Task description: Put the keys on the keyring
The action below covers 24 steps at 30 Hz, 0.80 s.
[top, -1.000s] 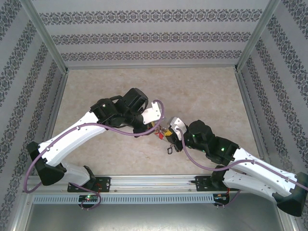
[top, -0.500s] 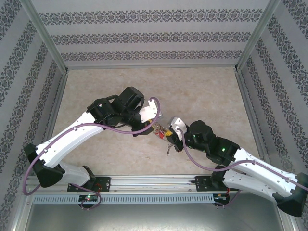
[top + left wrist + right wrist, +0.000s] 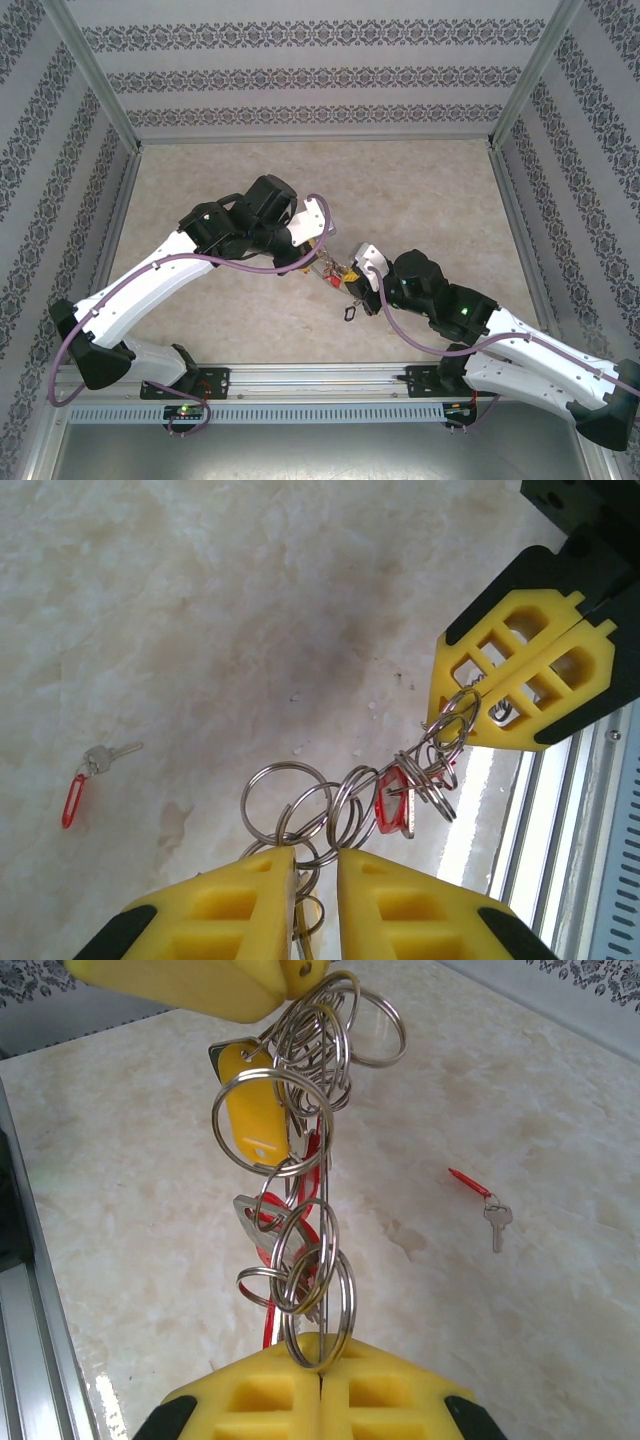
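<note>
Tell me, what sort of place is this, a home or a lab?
Likely a lab test booth: wallpapered panels in an aluminium frame enclose a marble-look table, with a left arm and right arm bolted to a rail.

a pale beige tabletop (image 3: 420,190) with a cloudy marble pattern fills the floor of the enclosure. white walls (image 3: 300,75) papered with bands of dark floral ornament close it on three sides. slanting aluminium posts (image 3: 95,75) stand at the back corners, and thin metal strips edge the tabletop along the walls. a silver aluminium rail (image 3: 320,378) runs across the near edge, with a slotted grey strip (image 3: 300,413) just below it. in the left wrist view a dim grey smudge (image 3: 340,640) marks the stone-like surface, and the rail (image 3: 560,810) shows at the right edge.
</note>
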Each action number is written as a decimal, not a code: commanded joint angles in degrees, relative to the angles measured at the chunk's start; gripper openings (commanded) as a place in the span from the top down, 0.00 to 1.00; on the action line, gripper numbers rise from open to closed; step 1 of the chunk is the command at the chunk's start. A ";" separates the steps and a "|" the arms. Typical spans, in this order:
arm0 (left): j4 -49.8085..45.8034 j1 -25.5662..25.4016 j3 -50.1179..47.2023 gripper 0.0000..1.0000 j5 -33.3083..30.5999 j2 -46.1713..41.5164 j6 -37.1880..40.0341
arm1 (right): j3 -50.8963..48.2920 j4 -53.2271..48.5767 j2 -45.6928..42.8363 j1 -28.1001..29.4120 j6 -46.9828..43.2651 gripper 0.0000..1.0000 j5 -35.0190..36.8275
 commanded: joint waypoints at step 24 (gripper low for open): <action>1.55 0.71 2.56 0.74 3.43 2.71 1.37 | 1.14 3.98 0.32 -0.41 -1.24 1.00 0.61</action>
